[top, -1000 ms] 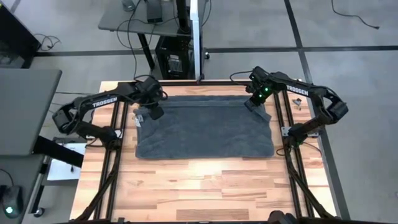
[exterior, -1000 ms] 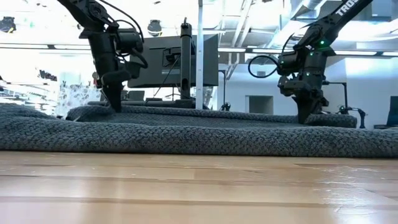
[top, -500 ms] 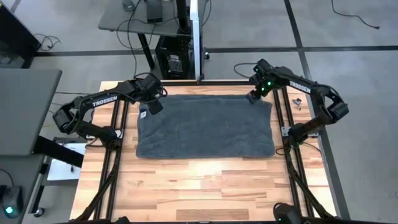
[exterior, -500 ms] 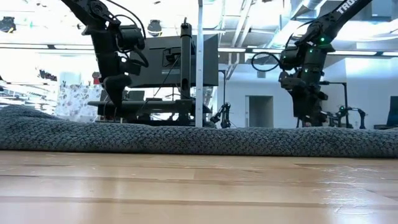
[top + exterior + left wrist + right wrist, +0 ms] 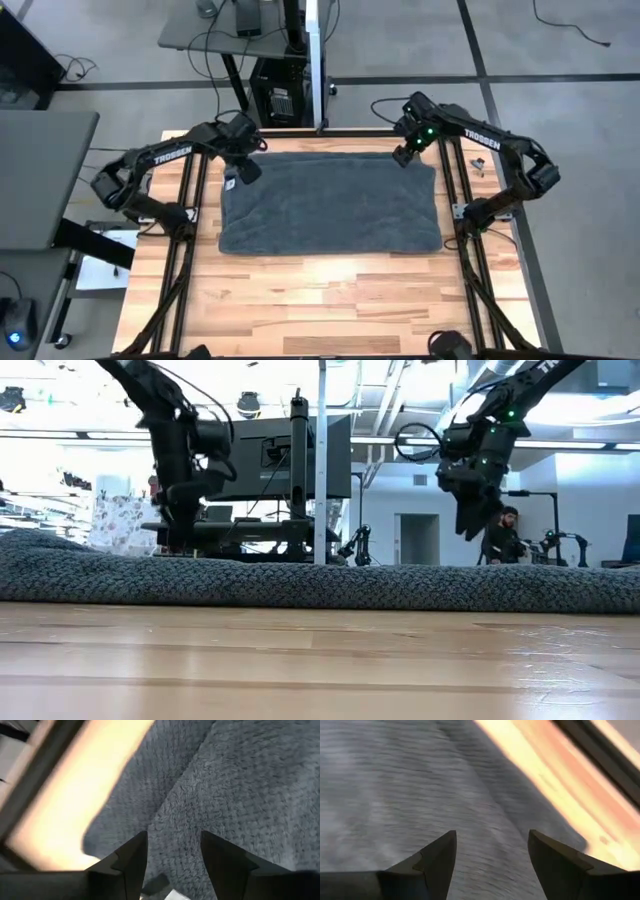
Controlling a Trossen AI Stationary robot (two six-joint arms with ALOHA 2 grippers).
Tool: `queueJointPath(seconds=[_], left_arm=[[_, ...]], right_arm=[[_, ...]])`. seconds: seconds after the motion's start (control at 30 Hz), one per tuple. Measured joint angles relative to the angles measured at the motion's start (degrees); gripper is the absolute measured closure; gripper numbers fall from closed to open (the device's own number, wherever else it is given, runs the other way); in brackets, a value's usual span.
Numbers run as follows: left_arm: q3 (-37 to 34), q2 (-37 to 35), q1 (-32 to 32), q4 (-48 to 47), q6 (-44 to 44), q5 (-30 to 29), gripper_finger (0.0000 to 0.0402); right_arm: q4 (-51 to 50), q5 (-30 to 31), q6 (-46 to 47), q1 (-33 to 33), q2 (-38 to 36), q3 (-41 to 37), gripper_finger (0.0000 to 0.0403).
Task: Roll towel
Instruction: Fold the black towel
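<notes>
The dark grey towel [image 5: 330,205] lies folded in half on the wooden table [image 5: 320,300], its long sides along the near and far edges. A small white tag [image 5: 230,184] shows at its far left corner. My left gripper [image 5: 243,172] stands open low over that corner, with cloth [image 5: 240,780] showing between its fingers [image 5: 173,834]. My right gripper [image 5: 403,156] is open over the far right corner. In the low view it hangs clear above the towel [image 5: 470,530], and the cloth [image 5: 395,785] lies below its fingers [image 5: 492,832]. My left gripper hangs low over the towel's far left corner [image 5: 165,820], fingers pointing down. The towel's near edge hides the fingertips in the low view, so I cannot tell whether they touch the cloth.
Black frame rails run along the table's left [image 5: 185,220] and right [image 5: 465,240] sides. A small metal part [image 5: 478,163] lies beyond the towel's far right corner. A post and a monitor [image 5: 300,460] stand past the far edge. A person [image 5: 497,535] is in the room behind. Bare wood lies near the front edge.
Both grippers have carried the towel's far edge toward the table's far edge, so the towel now lies folded in half. Both have opened and let go. My right gripper has then risen clear of the cloth.
</notes>
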Motion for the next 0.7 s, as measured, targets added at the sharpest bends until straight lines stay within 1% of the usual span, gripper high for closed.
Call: queueJointPath(seconds=[0.07,0.13,0.27,0.4,0.53,0.7], left_arm=[[0.7,3.3,1.3,-0.6,2.9,0.7,0.0234],[1.7,6.4,1.6,-0.8,5.9,1.1,0.0234],[4.2,10.5,1.6,0.2,11.0,1.9,0.0235],[6.6,12.7,2.1,-0.7,14.8,1.8,0.0235],[6.7,15.6,2.9,-2.6,19.2,1.8,0.0235],[6.7,17.9,2.9,-3.2,21.8,1.6,0.0239]], right_arm=[[0.1,-2.8,-2.2,2.3,0.0,0.0,0.0170],[-0.1,-4.0,-4.2,5.5,0.0,0.0,0.0170],[0.5,-4.3,-6.8,12.4,0.0,0.0,0.0170],[3.1,-3.8,-5.1,18.1,0.0,-0.2,0.0171],[6.2,-3.7,-3.4,21.0,0.0,-0.2,0.0171],[7.9,-3.5,-3.0,22.9,0.0,-0.2,0.0171]])
